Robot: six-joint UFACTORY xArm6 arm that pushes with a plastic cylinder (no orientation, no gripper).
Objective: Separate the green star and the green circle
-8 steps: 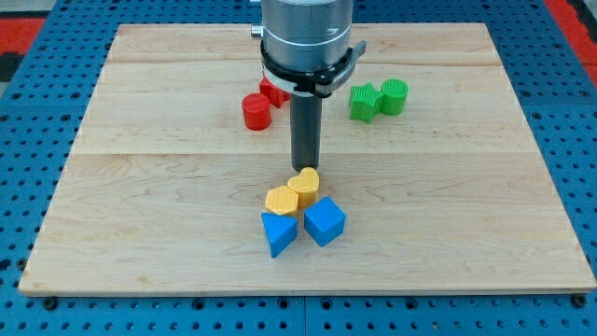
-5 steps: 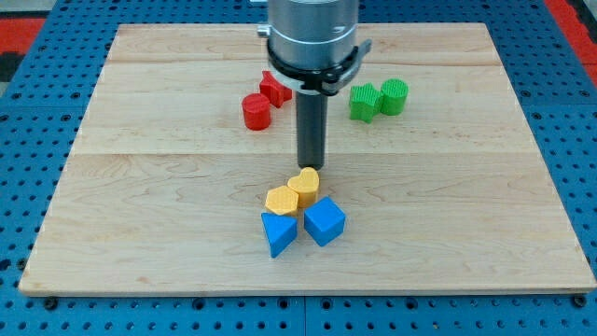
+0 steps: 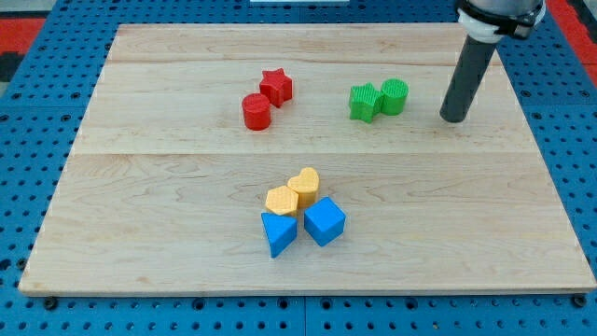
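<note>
The green star [image 3: 364, 102] and the green circle [image 3: 395, 96] sit touching each other on the wooden board [image 3: 168, 177], right of centre near the view's top. The star is on the left, the circle on the right. My tip [image 3: 453, 119] stands on the board to the right of the green circle, a short gap away, not touching it.
A red star [image 3: 276, 86] and a red cylinder [image 3: 256, 111] sit together left of the green pair. A yellow heart [image 3: 304, 186], a yellow hexagon [image 3: 281, 201], a blue triangle [image 3: 278, 231] and a blue cube [image 3: 325, 221] cluster at the lower middle.
My tip has moved from just above the yellow heart at the board's centre to the upper right, beside the green circle. No block has moved.
</note>
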